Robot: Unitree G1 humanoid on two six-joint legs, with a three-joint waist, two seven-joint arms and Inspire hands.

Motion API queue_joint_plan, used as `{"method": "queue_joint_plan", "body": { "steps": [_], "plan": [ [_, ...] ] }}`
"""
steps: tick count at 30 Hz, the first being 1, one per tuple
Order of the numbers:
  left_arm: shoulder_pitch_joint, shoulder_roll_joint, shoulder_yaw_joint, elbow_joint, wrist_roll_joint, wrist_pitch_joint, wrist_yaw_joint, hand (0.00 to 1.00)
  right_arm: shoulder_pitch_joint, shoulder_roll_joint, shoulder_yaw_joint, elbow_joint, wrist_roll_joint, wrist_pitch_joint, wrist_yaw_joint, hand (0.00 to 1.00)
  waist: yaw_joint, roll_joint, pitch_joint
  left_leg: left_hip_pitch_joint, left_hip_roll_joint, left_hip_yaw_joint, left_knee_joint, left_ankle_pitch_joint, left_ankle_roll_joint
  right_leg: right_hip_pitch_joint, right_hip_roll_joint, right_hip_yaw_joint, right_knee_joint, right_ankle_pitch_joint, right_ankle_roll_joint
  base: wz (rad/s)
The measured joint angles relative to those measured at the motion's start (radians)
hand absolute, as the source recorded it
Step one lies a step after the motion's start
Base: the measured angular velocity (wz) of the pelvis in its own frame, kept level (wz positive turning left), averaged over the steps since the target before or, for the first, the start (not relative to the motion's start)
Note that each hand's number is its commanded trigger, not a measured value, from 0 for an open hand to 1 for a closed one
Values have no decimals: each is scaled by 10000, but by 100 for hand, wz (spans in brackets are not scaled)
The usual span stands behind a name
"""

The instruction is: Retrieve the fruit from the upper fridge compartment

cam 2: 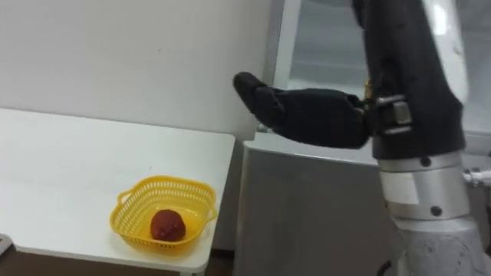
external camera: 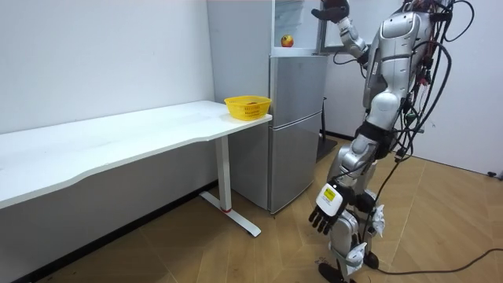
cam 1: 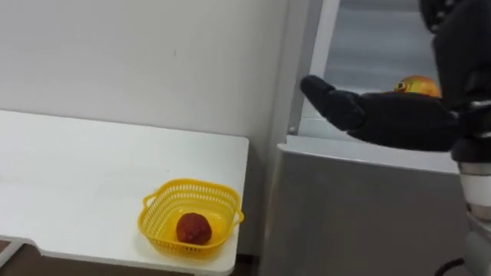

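Observation:
An orange-and-red fruit (cam 1: 418, 85) lies on the shelf of the open upper fridge compartment (cam 1: 368, 46); in the room view the fruit (external camera: 287, 40) sits just above the grey lower door. My right hand (cam 1: 383, 115) is raised at the compartment's opening, just in front of the fruit and partly covering it. Its fingers are straight and point left, and it holds nothing. The same right hand (cam 2: 307, 115) hangs above the lower door's top edge. My left hand (external camera: 324, 214) hangs relaxed and empty by my thigh.
A yellow basket (cam 1: 161, 207) holding a dark red fruit (cam 1: 193, 228) stands at the near right corner of the white table (cam 1: 92, 176), next to the fridge. The grey lower fridge door (cam 1: 360, 215) is closed. I stand facing the fridge on a wooden floor (external camera: 236, 251).

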Motion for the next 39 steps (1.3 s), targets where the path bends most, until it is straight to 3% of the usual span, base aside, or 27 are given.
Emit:
{"method": "queue_joint_plan", "body": {
  "steps": [3, 13, 17, 24, 26, 30, 34, 39],
  "plan": [
    [22, -98, -22, 140, 0, -11, 45, 0, 143, 4, -308, 287, 25, -139, -313, 0, -292, -22, 9, 20, 10, 46, -25, 8, -12, 8, 8, -2, -7, 6, -9, -6],
    [77, -138, -20, 221, 0, -47, 54, 0, 411, 2, -807, 1964, 1482, -244, -901, 0, -310, 11, 36, 169, 20, 20, -22, 6, -11, 106, -1, -67, -45, 10, -9, 1],
    [20, -224, -11, 205, -3, -11, 39, 0, 385, 1, -972, 2606, 1711, 11, -891, 0, -255, 50, 58, 141, 81, 11, -30, 6, -11, 58, -22, -141, -30, 10, -9, 0],
    [94, -299, 134, 195, 20, 92, -138, 0, 265, -38, -1514, 3459, 2149, 362, -1029, 0, -240, -34, -31, 35, 31, 13, -6, 10, -18, -54, 3, -162, -25, 9, -8, 0],
    [144, -333, 211, 107, 56, 81, -149, 0, -69, -135, -1619, 4007, 2311, 402, -1060, 0, -249, -55, -44, 13, 20, 9, -5, 10, -16, -76, -7, -182, -21, 9, -8, 0],
    [161, -234, 435, 23, 76, 68, -351, 0, -980, -941, -1636, 4922, 2832, 588, -1147, 0, -269, -129, -53, -14, 8, -71, -28, 16, -22, -66, -16, -360, -28, 8, -7, 4],
    [174, -139, 493, -11, 77, 80, -398, 0, -1594, -1460, -1633, 5350, 3155, 581, -1212, 0, -281, -337, 8, 71, 0, -254, -19, 24, -34, 98, -20, -600, -57, 7, -6, 15],
    [314, -140, 556, -271, 77, 188, -427, 0, -1612, -1625, -1574, 5729, 3498, 864, -828, 0, -206, -558, -1, 36, -21, -353, -20, 20, -34, 164, -33, -678, -63, 6, -5, 7]
  ]
}}
